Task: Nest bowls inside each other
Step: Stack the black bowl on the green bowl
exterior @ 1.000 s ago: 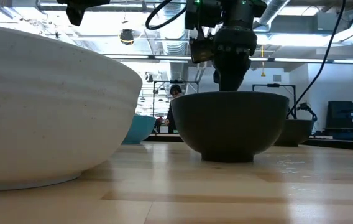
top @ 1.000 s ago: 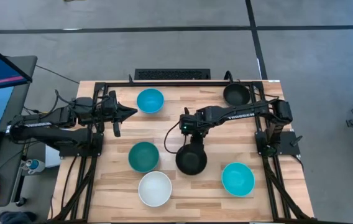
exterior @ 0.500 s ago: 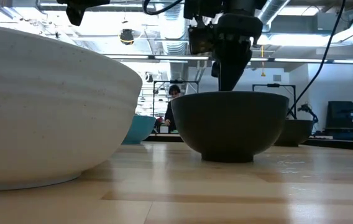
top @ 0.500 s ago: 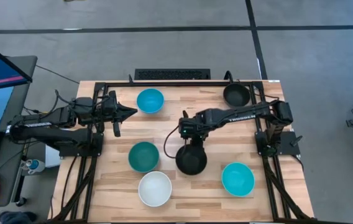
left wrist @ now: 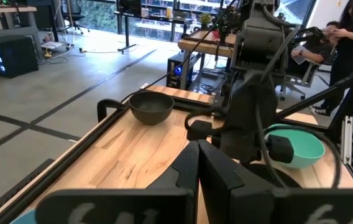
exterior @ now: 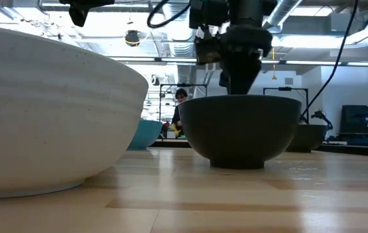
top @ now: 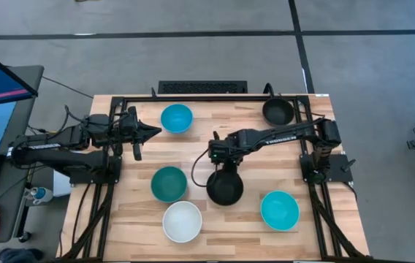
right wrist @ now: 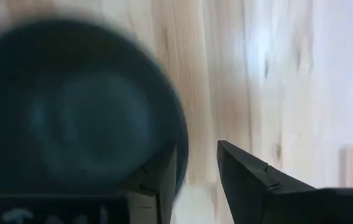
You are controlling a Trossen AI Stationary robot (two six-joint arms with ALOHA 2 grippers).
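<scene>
I have the right gripper (top: 224, 172) over the far rim of the black bowl (top: 225, 188) in the middle of the worktop (top: 229, 225). In the right wrist view its fingers (right wrist: 251, 177) stand apart with the bowl's rim (right wrist: 179, 146) in the gap between them, one finger inside the bowl and one outside; I cannot tell whether they are pressing on it. The bowl sits flat on the wood in the low view.

The left gripper (top: 153, 131) waits at the left edge, fingers together, pointing toward the cyan bowl (top: 176, 117) just beside it.

The worktop is pale wood planks in a black frame, on a grey floor. Beyond it the low view shows a workshop with ceiling lights and a person (exterior: 181, 97) far back.

The other bowls all lie apart and hold nothing: dark teal bowl (top: 169, 183) beside the black one, white bowl (top: 182, 221) near the front edge, second cyan bowl (top: 279, 210) at front right, second black bowl (top: 278, 111) at the far right corner
</scene>
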